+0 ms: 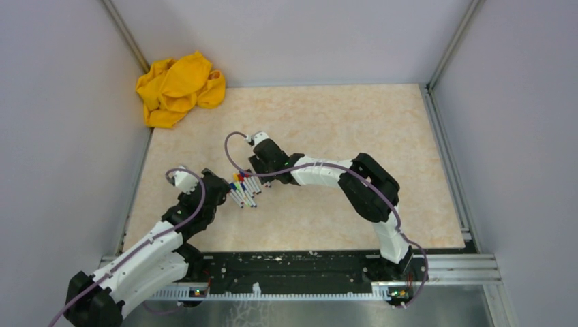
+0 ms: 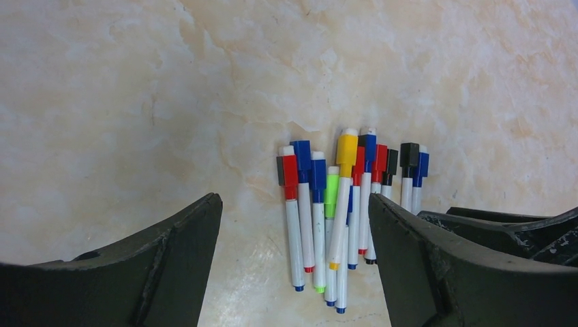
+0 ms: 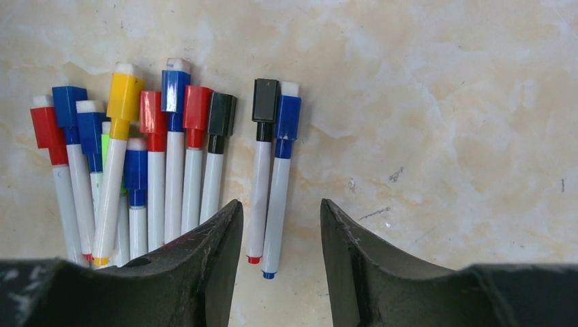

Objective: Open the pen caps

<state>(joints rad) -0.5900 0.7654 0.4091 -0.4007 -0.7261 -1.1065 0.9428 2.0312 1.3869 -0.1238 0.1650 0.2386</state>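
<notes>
No writing, label, brand, number or sign can be read in any of the views. The pen caps (image 3: 125,95) are plain coloured plastic and the marker barrels (image 3: 276,204) plain white, with no legible print on either. The bench (image 3: 443,136) shows only its marbled pattern and a few small dark specks.

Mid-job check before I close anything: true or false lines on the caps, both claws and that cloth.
1. Every visible pen has its cap on. True.
2. The right claw is shut on a pen. False: open, jaws astride the pens with the black cap and blue cap.
3. The left claw is open. True.
4. The yellow cloth covers the pens. False: it lies in the far left corner, apart from them.
5. Only one yellow cap shows. True.
</notes>
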